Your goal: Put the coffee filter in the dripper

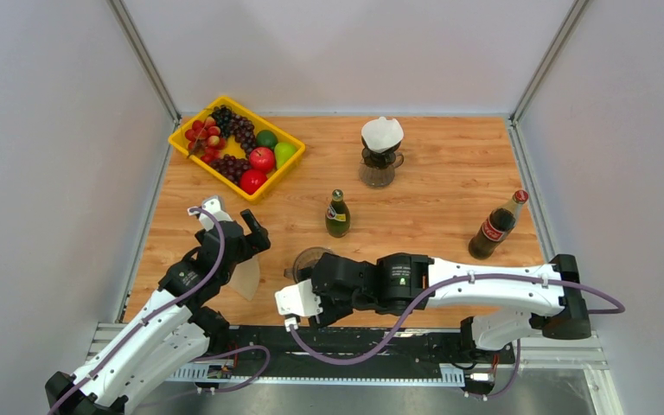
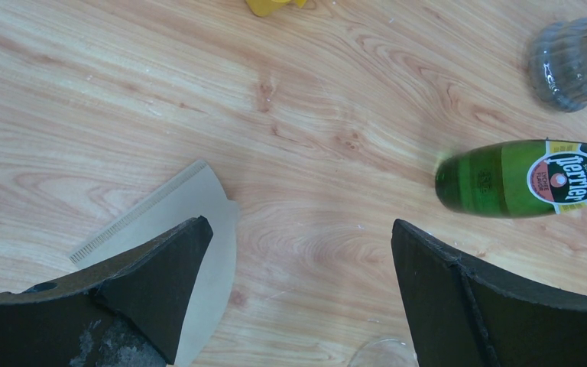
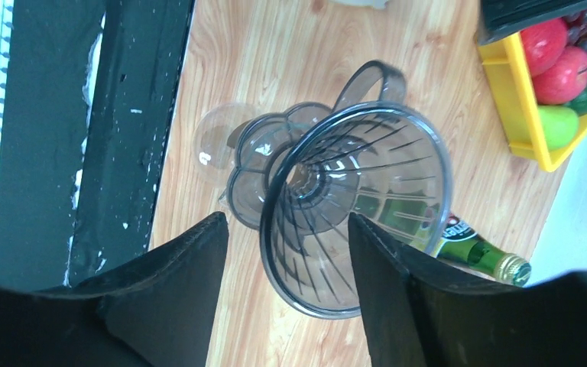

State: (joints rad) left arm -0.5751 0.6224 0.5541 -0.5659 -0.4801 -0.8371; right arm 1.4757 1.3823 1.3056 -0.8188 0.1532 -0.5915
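Wooden counter (image 1: 450, 199) — left jaws gape empty over a flat, pale filter (image 2: 187, 202); right jaws stand half-open at the clear ribbed dripper (image 3: 329, 176), ungripped.

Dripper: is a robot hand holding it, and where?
It seems not: the right gripper stands open astride the rim of the dripper. The left gripper gapes open too, the coffee filter lying loose beside it.

Bare worktop (image 2: 313, 138) lies under the left claw (image 2: 298, 229); a green bottle (image 2: 504, 180) stands ahead to its right. The dripper (image 3: 397, 176) sits in the right claw's (image 3: 284, 222) gap.
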